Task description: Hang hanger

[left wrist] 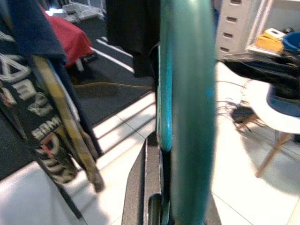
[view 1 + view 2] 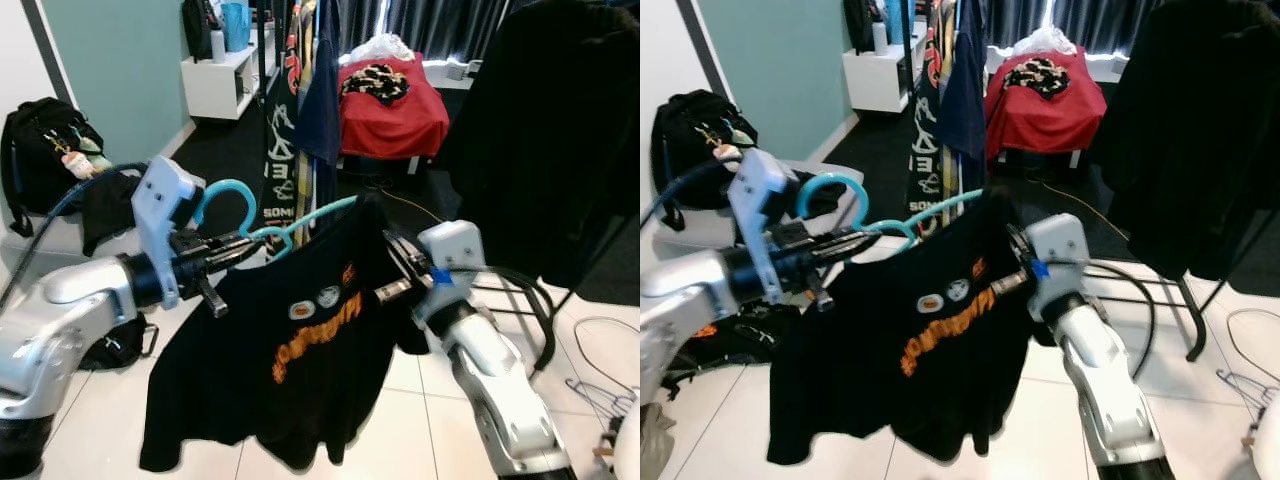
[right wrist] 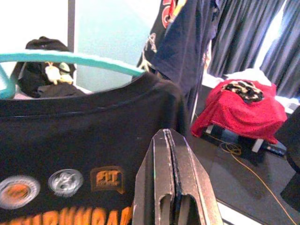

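Observation:
A teal hanger (image 2: pixel 232 189) carries a black T-shirt (image 2: pixel 290 370) with orange lettering in front of me. My left gripper (image 2: pixel 252 248) is shut on the hanger's neck, just below the hook, and the hanger (image 1: pixel 187 117) runs close between its fingers (image 1: pixel 140 187). The hanger tilts upward toward my right. My right gripper (image 2: pixel 393 252) is shut, its tips (image 3: pixel 167 140) against the shirt's right shoulder; whether fabric is pinched I cannot tell. Behind the shirt stands a clothes rack (image 2: pixel 300 110) holding dark printed garments.
A black backpack (image 2: pixel 45 150) leans by the left wall. A red-draped piece of furniture (image 2: pixel 392 110) and a white shelf (image 2: pixel 220 80) stand at the back. A large black garment (image 2: pixel 560 130) hangs at right over a black stand (image 2: pixel 545 320). Cables (image 2: pixel 600 395) lie on the tiles.

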You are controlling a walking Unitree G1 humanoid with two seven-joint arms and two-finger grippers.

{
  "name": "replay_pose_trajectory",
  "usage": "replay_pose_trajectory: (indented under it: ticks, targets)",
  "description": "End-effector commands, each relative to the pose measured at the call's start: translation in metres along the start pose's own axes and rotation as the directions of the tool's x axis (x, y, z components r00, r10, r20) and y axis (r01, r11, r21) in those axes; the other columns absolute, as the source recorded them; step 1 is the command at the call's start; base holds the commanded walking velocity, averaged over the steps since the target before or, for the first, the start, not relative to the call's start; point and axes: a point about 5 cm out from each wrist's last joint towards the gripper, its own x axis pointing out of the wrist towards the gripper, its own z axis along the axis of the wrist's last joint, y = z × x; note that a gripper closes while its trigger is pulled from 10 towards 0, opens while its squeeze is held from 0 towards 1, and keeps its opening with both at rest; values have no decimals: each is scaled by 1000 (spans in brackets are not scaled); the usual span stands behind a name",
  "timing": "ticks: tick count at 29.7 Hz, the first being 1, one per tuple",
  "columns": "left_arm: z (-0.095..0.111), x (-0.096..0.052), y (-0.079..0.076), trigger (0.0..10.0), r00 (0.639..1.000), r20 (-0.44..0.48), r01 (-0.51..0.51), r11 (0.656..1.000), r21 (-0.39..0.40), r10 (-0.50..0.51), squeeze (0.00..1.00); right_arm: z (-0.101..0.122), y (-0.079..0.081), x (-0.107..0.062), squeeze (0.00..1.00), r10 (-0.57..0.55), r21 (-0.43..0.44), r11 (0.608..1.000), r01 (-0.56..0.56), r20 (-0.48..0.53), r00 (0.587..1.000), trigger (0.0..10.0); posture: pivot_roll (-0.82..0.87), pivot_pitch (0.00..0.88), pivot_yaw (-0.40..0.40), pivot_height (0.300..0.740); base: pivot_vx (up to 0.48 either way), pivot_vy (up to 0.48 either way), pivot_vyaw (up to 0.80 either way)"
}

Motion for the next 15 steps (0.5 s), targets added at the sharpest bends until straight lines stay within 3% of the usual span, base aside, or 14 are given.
replay_pose_trajectory:
  ticks: [1,7,8,11,12,14,15]
  targets:
    - [6,6,5,0,998,36,-50,998,50,48,0,7,10,-8,0,30,15,999,-30,5,1000,0,-67,198,-4,740,0,0,0]
    - [12,3,2,0,998,69,-8,999,37,5,0,11,3,-9,0,5,6,1000,-5,-1,1000,0,-68,199,-2,740,0,0,0]
    - [12,1,0,0,997,72,11,999,37,-14,0,11,-1,-6,0,-3,3,1000,3,-1,1000,6471,-58,198,-3,740,0,0,0]
    - [13,0,-2,0,997,73,29,999,41,-32,0,13,-3,-4,0,-8,7,1000,8,2,1000,6471,-58,198,-3,740,0,0,0]
    - [13,-1,-4,0,996,74,46,998,43,-49,0,16,-6,1,0,-16,22,1000,15,17,1000,10000,-52,195,-6,740,0,0,0]
    - [13,-2,-6,0,995,75,60,997,46,-63,0,19,-9,6,0,-24,40,999,23,34,999,10000,-49,192,-9,740,0,0,0]
    - [13,-3,-7,0,995,76,66,997,48,-70,0,21,-10,10,1000,-30,53,998,27,45,999,10000,-49,192,-9,740,0,0,0]
